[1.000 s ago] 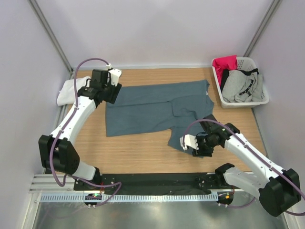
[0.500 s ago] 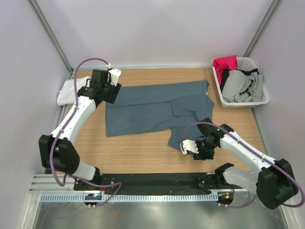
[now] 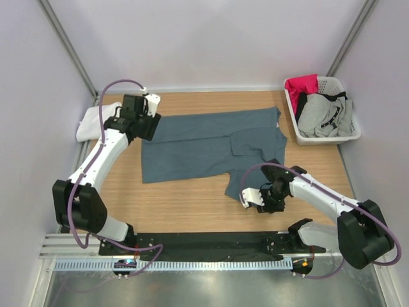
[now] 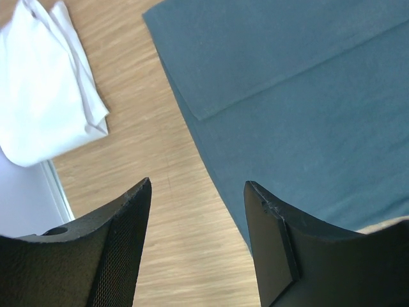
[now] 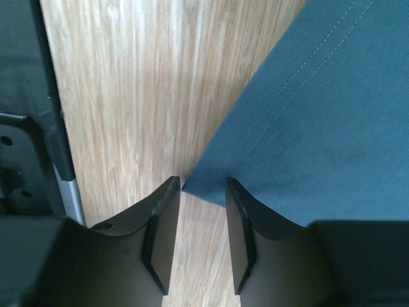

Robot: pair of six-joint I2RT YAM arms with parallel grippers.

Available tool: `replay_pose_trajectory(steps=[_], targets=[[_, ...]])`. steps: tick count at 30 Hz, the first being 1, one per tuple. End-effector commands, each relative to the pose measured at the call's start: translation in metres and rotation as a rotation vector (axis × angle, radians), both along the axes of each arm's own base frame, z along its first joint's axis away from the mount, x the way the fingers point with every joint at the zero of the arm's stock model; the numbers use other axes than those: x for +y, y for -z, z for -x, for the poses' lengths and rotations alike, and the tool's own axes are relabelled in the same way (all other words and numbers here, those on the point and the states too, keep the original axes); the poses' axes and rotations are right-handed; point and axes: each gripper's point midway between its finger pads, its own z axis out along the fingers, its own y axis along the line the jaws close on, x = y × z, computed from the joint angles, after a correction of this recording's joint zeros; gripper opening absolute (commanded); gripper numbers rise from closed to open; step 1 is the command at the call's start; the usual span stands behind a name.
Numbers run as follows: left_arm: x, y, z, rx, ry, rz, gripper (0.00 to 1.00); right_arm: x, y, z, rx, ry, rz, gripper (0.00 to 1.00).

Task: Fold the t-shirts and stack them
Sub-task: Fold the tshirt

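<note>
My right gripper (image 5: 202, 192) stands narrow, with a slim gap left between the jaws. The near corner of the blue tee (image 5: 319, 115) pokes into the mouth of that gap, but I cannot say the cloth is pinched yet. That is the change. A second ago this gripper hung wider and higher, over nearly the same spot. It has since come down to the tee's 5 o'clock corner while the jaws drew together. I judge this to be the grab that opens a fold, so folding has barely begun and nothing is stacked.

My left gripper (image 4: 195, 192) has not moved. It is wide with nothing between the jaws, and it hovers at the tee's 10 o'clock corner, with bare wood under one finger and the hem under the other.

The blue tee lies spread across the middle of the table, partly doubled over toward 3 o'clock. The white tee (image 3: 89, 123) sits bunched at the 9 o'clock edge, near the blue one but apart from it.

Counted: two tees on the table, one blue and one white. One basket (image 3: 353, 135) stands at 2 o'clock. It holds clothes (image 3: 323, 115) in pink, grey and dark, but I cannot tell how many pieces.
</note>
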Motion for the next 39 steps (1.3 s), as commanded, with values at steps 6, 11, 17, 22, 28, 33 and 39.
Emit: replay_pose_trajectory(steps=[6, 11, 17, 22, 28, 33, 39], targets=[[0.02, 0.045, 0.046, 0.38, -0.289, 0.306, 0.59, 0.001, 0.008, -0.013, -0.052, -0.025, 0.013, 0.21], [0.023, 0.058, 0.073, 0.516, -0.409, 0.475, 0.59, 0.002, -0.003, -0.015, -0.077, -0.01, 0.002, 0.04], [0.014, 0.077, 0.104, 0.634, -0.436, 0.536, 0.58, 0.003, -0.013, -0.02, -0.109, 0.011, -0.008, 0.02], [0.013, 0.095, 0.126, 0.715, -0.515, 0.585, 0.55, 0.005, -0.016, -0.026, -0.125, 0.033, -0.013, 0.02], [0.026, 0.116, 0.142, 0.78, -0.612, 0.585, 0.47, 0.01, -0.024, -0.035, -0.14, 0.059, -0.03, 0.03], [0.03, 0.129, 0.136, 0.796, -0.63, 0.57, 0.41, 0.011, -0.023, -0.036, -0.14, 0.067, -0.031, 0.03], [0.031, 0.143, 0.129, 0.836, -0.644, 0.562, 0.4, 0.01, -0.02, -0.034, -0.138, 0.073, -0.028, 0.03]])
